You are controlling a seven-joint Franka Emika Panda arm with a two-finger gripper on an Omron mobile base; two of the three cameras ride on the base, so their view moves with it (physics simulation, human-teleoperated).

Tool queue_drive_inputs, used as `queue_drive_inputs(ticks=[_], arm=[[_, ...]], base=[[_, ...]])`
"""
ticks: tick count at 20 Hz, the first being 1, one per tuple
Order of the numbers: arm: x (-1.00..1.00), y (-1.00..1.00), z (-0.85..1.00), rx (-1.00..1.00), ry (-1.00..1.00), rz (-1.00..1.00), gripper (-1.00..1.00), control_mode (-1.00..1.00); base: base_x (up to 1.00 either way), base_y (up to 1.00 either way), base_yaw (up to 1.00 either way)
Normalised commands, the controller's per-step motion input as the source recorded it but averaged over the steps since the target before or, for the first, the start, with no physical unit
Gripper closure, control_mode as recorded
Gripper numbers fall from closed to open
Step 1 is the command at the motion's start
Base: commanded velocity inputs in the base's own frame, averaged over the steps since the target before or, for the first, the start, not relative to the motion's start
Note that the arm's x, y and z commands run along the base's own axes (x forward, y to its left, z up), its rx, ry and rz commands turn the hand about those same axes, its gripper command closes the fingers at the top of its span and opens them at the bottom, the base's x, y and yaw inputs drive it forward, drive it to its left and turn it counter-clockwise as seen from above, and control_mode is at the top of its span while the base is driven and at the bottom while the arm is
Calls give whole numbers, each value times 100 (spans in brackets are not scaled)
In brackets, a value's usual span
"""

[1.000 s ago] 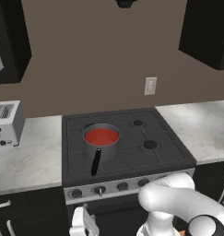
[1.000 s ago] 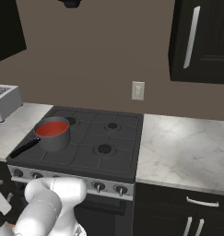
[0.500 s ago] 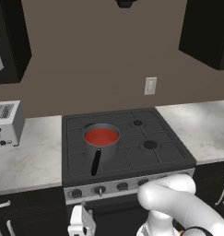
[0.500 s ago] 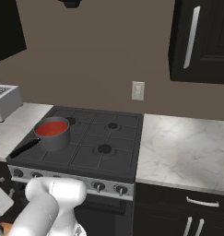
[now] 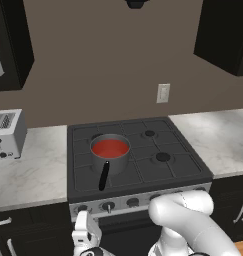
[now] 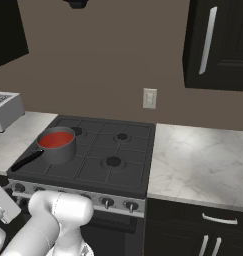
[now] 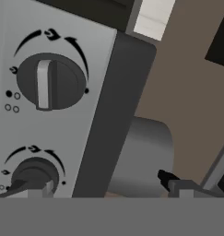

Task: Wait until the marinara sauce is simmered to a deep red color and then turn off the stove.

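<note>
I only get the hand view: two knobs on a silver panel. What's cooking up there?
Observer: A saucepan of red sauce sits on the left side of the stove.
Visitor: Where's the gripper in the room?
Observer: The gripper is low, in front of the stove's left end, below the counter.
Visitor: Anything else nearby?
Observer: A toaster stands on the counter left of the stove.
</note>
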Motion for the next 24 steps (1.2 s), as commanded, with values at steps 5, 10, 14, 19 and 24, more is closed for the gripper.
queue_drive_inputs(ticks=[5,10,14,19,24], arm=[[20,12,-1,0,0,0,-100,-100],[0,21,-13,0,0,0,-100,-100],[10,21,-11,0,0,0,-100,-100],[8,15,-34,0,-1,0,-100,-100],[0,2,-38,5,-6,0,-100,-100]], base=[[0,0,0],[0,0,0],[0,0,0],[0,0,0],[0,0,0]])
